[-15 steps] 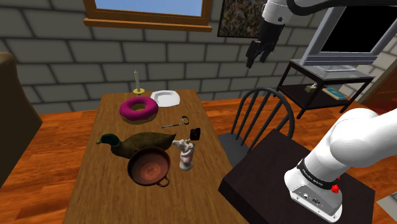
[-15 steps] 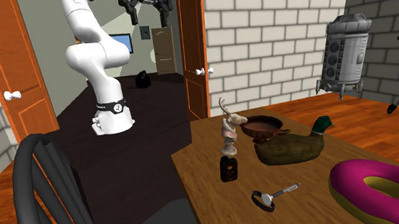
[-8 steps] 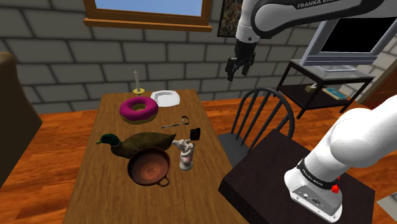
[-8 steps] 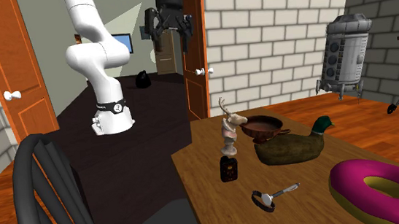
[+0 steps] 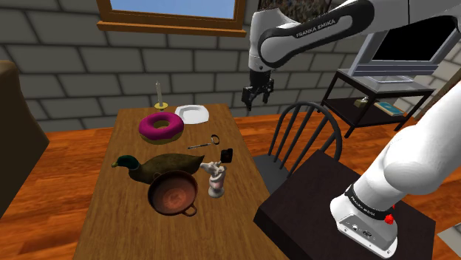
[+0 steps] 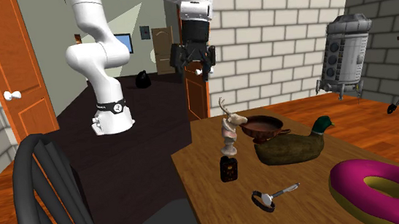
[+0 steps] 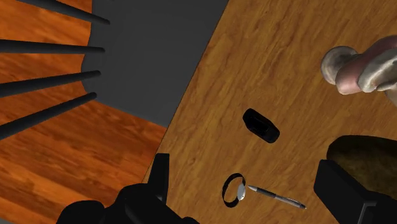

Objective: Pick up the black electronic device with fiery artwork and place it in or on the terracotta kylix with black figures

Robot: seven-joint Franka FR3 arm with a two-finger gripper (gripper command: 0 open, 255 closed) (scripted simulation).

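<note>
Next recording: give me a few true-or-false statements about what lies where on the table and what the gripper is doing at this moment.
1. The gripper holds the black device. False: the gripper hangs in the air with its jaws open and empty, and the device lies on the table.
2. The device lies close to the pale figurine. True.
3. The duck lies next to the brown bowl. True.
4. The pink ring sits in the bowl. False: it lies on the table, near the white dish.
</note>
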